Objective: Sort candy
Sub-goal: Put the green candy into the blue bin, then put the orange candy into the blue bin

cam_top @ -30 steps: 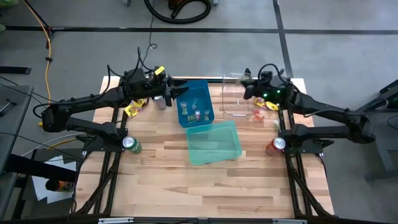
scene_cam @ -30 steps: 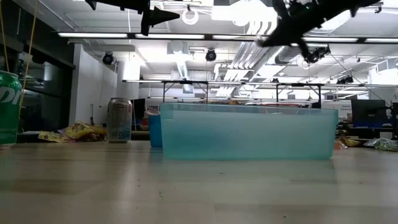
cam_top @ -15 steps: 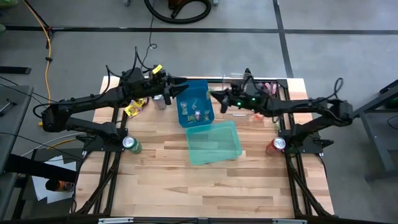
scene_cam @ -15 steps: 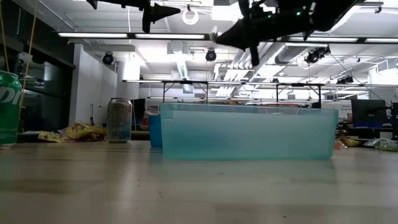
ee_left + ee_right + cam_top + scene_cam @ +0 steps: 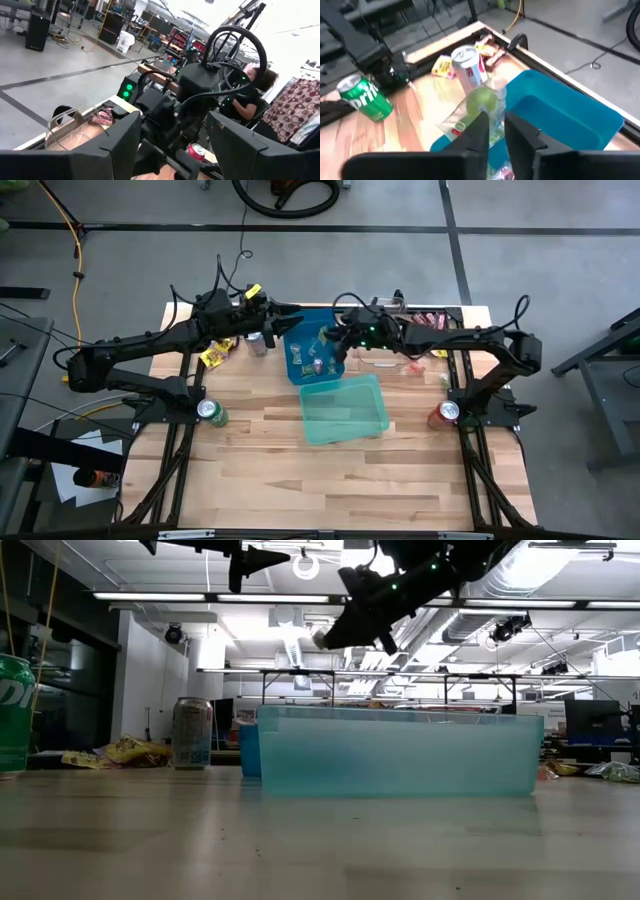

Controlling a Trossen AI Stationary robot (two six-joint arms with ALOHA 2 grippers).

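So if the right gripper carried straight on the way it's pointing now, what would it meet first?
Most likely the blue bin. The right gripper hangs over it, angled downward, with a green-tipped clear wrapper between its fingers. The silver can stands beyond the bin, farther off. Depth is uncertain.

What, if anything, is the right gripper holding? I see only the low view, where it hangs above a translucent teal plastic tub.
Observer: The right wrist view shows the right gripper pinching a clear-wrapped green candy.
Operator: Is it really over the teal tub?
Observer: No. From above, it hangs over a deeper blue plastic bin that stands behind the translucent teal plastic tub.
Operator: Where is the left gripper?
Observer: The left gripper is at the blue bin's left edge, open, with nothing between its fingers.
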